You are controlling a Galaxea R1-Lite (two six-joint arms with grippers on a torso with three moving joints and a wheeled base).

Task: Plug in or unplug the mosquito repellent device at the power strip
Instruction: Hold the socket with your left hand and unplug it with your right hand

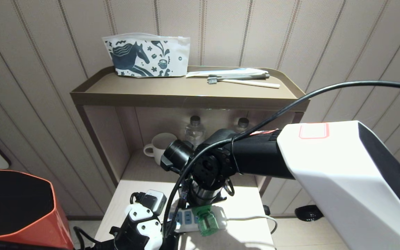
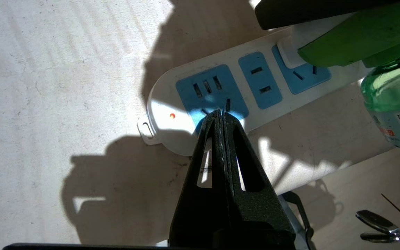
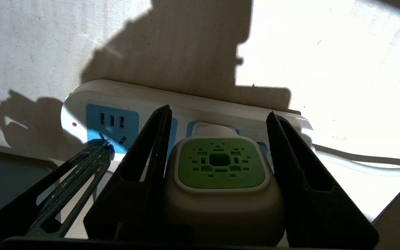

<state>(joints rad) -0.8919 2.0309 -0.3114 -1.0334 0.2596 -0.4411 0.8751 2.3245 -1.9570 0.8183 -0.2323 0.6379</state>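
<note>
At the bottom centre of the head view, the left gripper (image 2: 221,116) has its fingers pressed together, the tips resting on the blue socket face at the end of the power strip (image 2: 221,90) near its small red light (image 2: 172,115). Just beyond it, lower centre of the frame, the right gripper (image 3: 217,118) straddles the mosquito repellent device (image 3: 221,166). One finger (image 3: 151,146) touches the white head's side; the other (image 3: 290,156) touches the opposite side. The device sits plugged into the strip, its green liquid bottle (image 1: 207,222) lying out over the pale table (image 1: 241,229). A white cord (image 1: 255,218) runs from the strip toward the right. Farther back, mid-frame, a white mug (image 1: 160,147) and two clear water bottles (image 1: 195,132) stand in the cabinet; on its top, upper centre, lie a horse-print pouch (image 1: 146,55) and a toothbrush (image 1: 241,82).
</note>
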